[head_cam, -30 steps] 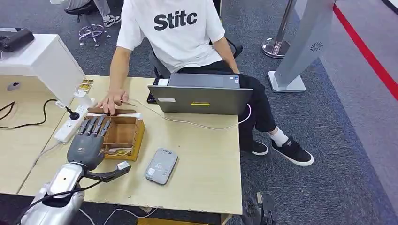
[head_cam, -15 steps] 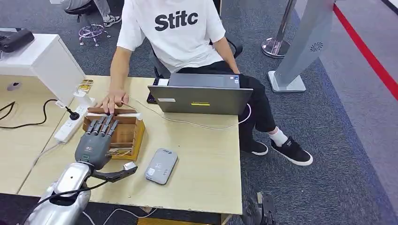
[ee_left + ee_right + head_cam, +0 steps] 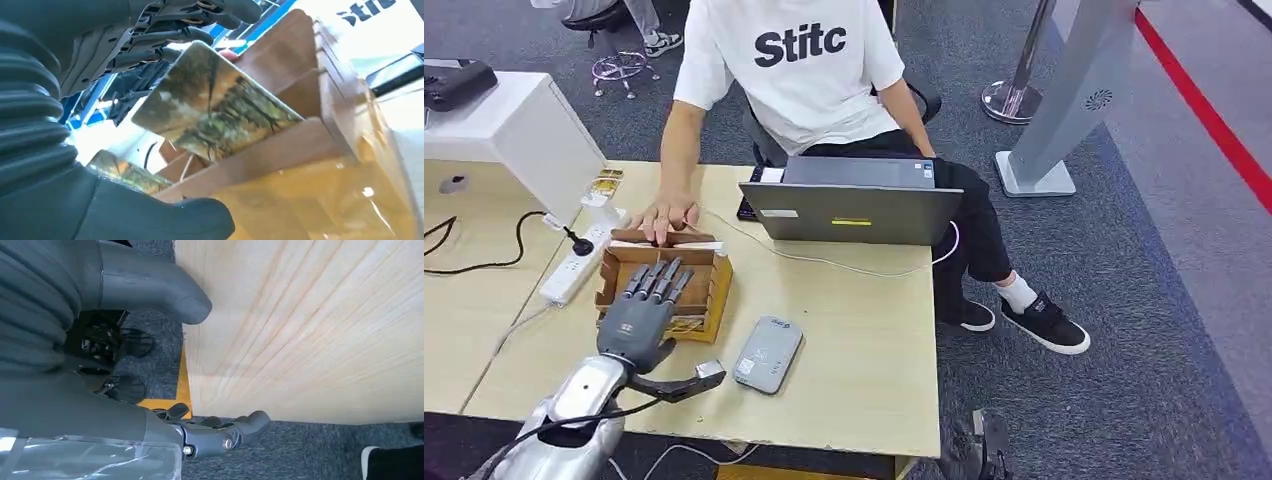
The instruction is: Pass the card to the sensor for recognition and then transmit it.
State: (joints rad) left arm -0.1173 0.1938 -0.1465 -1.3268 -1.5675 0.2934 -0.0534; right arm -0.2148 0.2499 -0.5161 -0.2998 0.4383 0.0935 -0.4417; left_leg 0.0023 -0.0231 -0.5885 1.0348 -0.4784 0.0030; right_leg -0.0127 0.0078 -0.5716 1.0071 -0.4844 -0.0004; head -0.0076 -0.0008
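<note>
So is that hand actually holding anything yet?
Hard to tell. The left hand reaches into the box, fingers at a card's upper edge; no clear grip.

Three cams: head high up, one at each wrist.
Head cam looks fwd and down from high on the body at the table [image 3: 854,330], a seated person [image 3: 804,80] opposite, wide shot w/ floor around. Left wrist cam sits close behind the left hand [image 3: 639,315], v. near the wooden box [image 3: 709,290], view tilted; it shares box, hand and the person's shirt w/ head view. Right wrist cam sits behind the right hand [image 3: 100,355], close to the table's wood surface and edge, carpet beyond; shares the table w/ head view.
</note>
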